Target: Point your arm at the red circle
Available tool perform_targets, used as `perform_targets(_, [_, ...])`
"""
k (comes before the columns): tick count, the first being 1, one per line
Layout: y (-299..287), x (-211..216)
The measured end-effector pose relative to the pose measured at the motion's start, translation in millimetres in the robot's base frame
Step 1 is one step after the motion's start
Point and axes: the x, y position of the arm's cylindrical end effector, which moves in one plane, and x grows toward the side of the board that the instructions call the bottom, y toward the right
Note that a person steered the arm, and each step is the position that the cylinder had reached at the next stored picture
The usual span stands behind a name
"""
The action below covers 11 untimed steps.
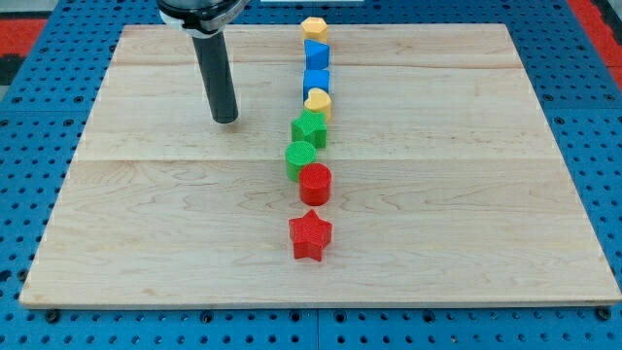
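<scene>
The red circle (315, 183) stands near the middle of the wooden board (466, 194), in a line of blocks running from the view's top to bottom. My tip (224, 119) rests on the board to the upper left of the red circle, well apart from it. Just above the red circle, touching it, is a green round block (300, 157). Below it, apart, lies a red star (310, 235).
Above the green round block the line continues with a green star (309, 127), a yellow block (318, 101), two blue blocks (317, 80) (316, 52) and a yellow hexagon (314, 28) at the board's top edge. Blue pegboard surrounds the board.
</scene>
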Motion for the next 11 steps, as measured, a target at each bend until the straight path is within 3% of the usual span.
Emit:
perform_targets(2, [-4.1,-3.3])
perform_targets(3, [-12.9,53.6])
perform_targets(6, [-65.2,124.9])
perform_targets(7, [-63.6,215.3])
perform_targets(8, [-10.6,244.3])
perform_targets(10, [196.8,239.6])
perform_targets(11, [178.8,184.8])
